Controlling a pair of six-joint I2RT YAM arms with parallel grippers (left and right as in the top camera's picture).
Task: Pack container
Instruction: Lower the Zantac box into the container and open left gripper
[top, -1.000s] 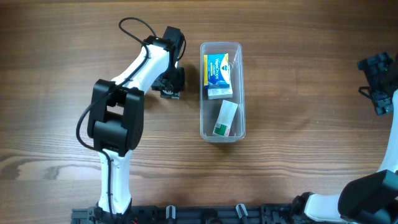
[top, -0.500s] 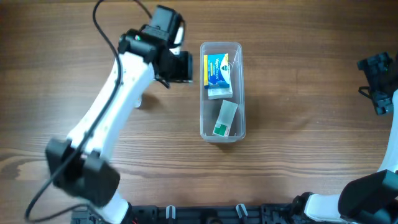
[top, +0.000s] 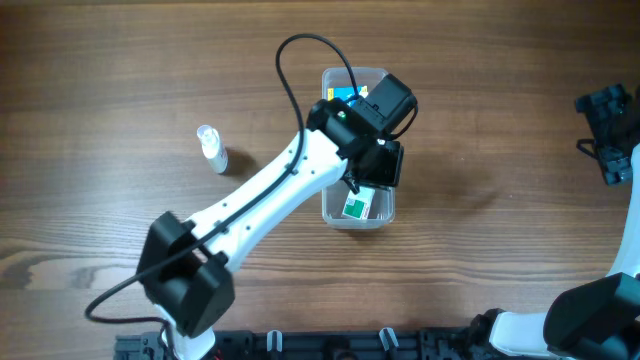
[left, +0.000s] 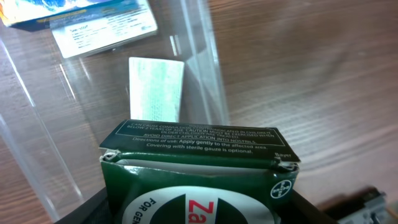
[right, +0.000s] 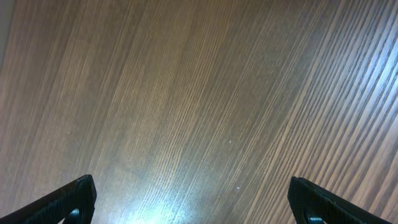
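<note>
The clear plastic container (top: 334, 214) stands at the table's middle and holds a blue and yellow box (top: 346, 97) at its far end and a white and green box (top: 356, 206) near its front. My left gripper (top: 374, 165) hangs over the container's middle, shut on a dark green box (left: 199, 171). In the left wrist view the container's wall (left: 199, 56) and the white and green box (left: 155, 90) lie below the held box. My right gripper (right: 193, 199) is open and empty over bare wood at the far right (top: 605, 135).
A small white bottle (top: 211, 148) stands on the wood left of the container. The left arm (top: 260, 200) stretches diagonally from the front left across the table.
My left arm has swung right from beside the bottle, carrying the dark green box to above the container. The bottle is uncovered now. The right arm has not moved.
</note>
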